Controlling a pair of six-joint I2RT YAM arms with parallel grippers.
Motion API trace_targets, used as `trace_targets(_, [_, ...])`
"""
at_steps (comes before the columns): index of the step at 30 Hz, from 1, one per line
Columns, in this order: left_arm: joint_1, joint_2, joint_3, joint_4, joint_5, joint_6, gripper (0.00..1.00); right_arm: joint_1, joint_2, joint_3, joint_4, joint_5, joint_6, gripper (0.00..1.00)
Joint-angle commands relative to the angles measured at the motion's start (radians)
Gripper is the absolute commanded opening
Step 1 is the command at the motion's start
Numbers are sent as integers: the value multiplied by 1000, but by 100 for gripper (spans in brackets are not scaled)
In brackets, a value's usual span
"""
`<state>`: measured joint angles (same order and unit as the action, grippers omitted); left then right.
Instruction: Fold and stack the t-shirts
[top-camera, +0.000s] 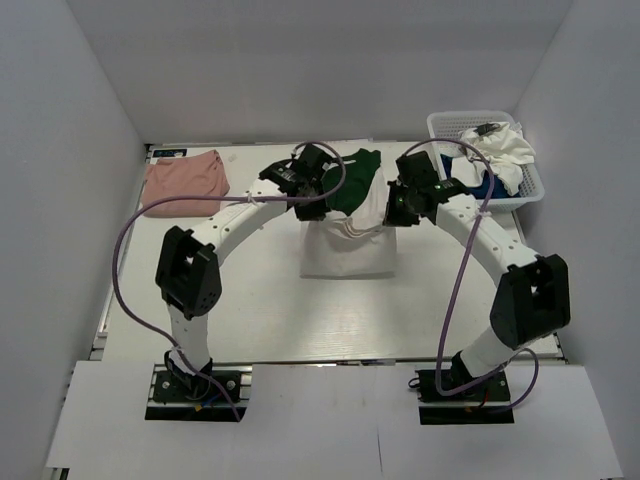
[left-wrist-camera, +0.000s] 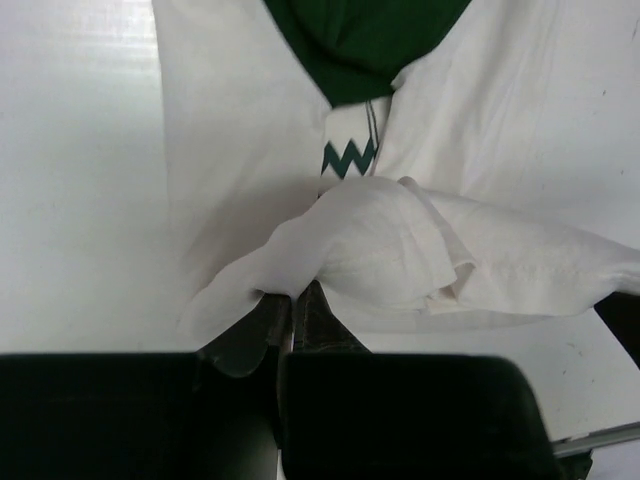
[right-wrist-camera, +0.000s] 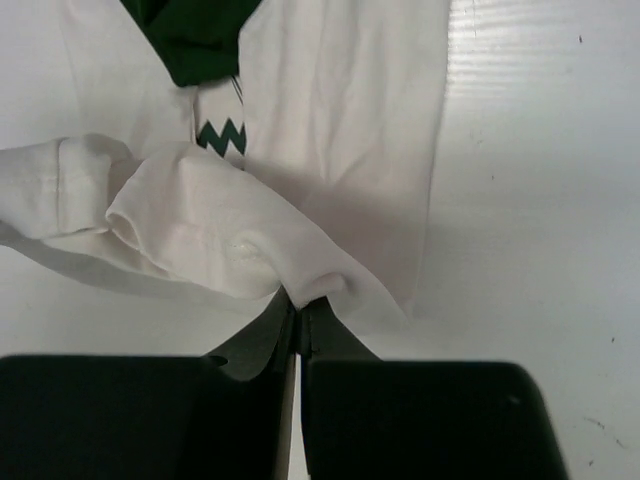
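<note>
Two pinches hold the white-and-green t-shirt: left gripper and right gripper clamp its bunched edge side by side, green collar just ahead of both.

Mid-table, white green-sleeved tee with a bunched, lifted edge; salmon-pink tee at far-left corner.

tee left, basket right; near table free
</note>
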<state>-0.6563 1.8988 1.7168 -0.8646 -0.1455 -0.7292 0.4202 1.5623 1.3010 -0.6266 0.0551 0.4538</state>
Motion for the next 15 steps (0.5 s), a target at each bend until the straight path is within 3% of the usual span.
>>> trace_targets(1, [35, 38, 89, 4, 3, 74, 0, -24, 62, 86, 38, -11, -40, 0])
trace_targets(15, [162, 172, 122, 141, 168, 149, 0, -104, 361, 293, 94, -141, -130, 0])
